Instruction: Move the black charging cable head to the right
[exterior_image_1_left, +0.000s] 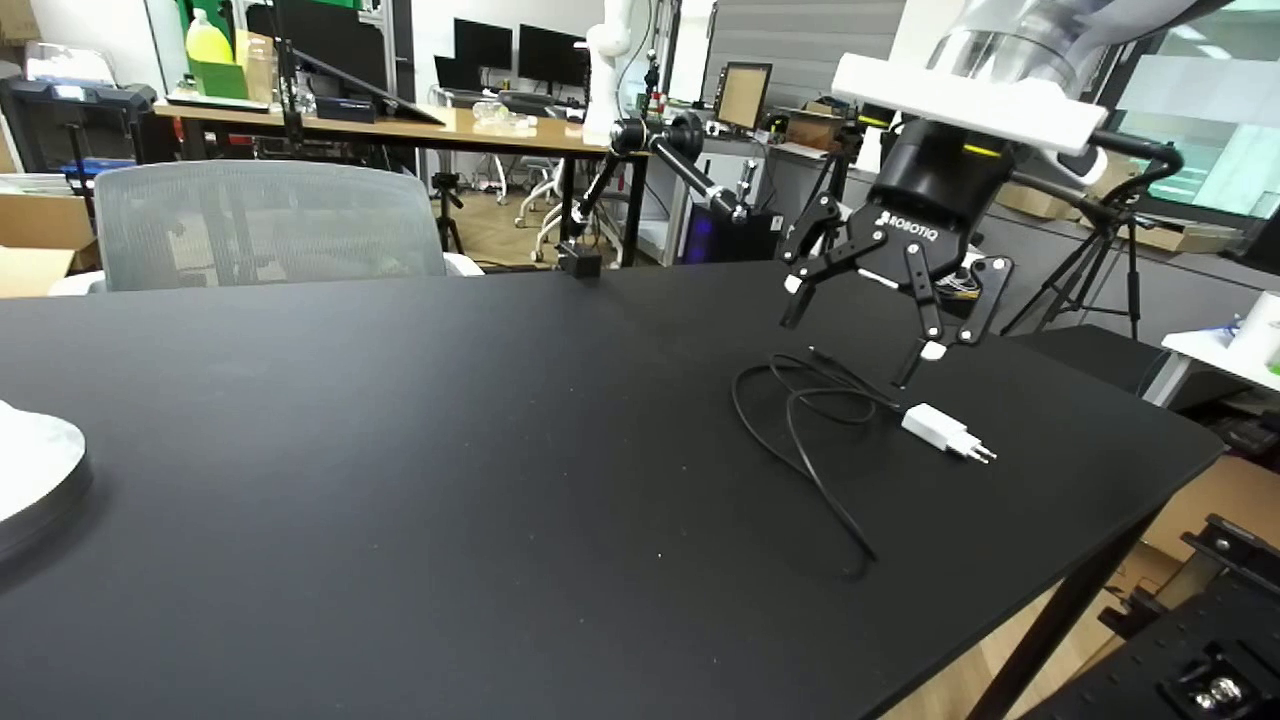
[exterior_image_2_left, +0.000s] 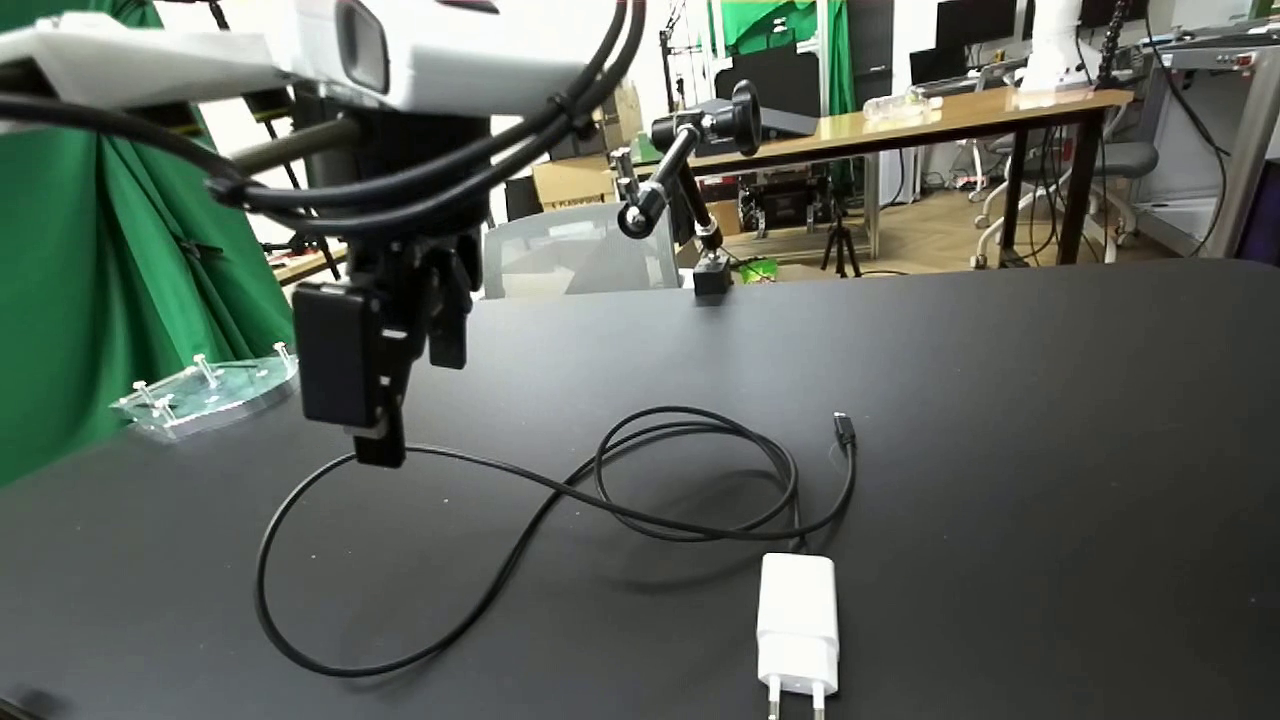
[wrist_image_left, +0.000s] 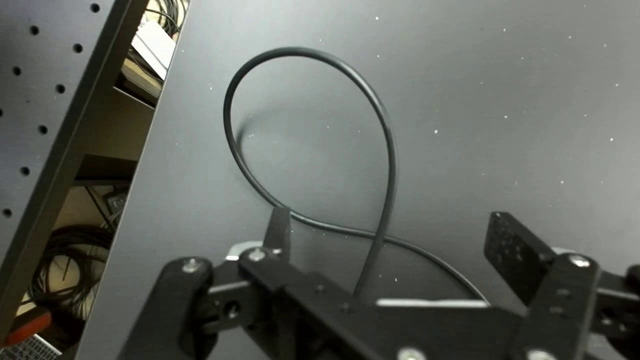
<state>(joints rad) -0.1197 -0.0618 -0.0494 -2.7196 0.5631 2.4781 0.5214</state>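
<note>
Black cable (wrist_image_left: 392, 167) lies on table (exterior_image_1_left: 400, 450), below raised, wide-spread end effector (exterior_image_1_left: 847, 352).

Reads "ROBOTIQ" (exterior_image_1_left: 912, 228) in an exterior view: printed in white capitals across the black body of the claw (exterior_image_1_left: 848, 345), above the fingers (exterior_image_1_left: 797, 304). Slopes down toward the right of that view, with a small white emblem (exterior_image_1_left: 884, 218) just ahead of the first letter. Also shows as dark print, too small to make out, on a cardboard box (exterior_image_2_left: 572, 182) beyond the claw, to its right in an exterior view.
</note>
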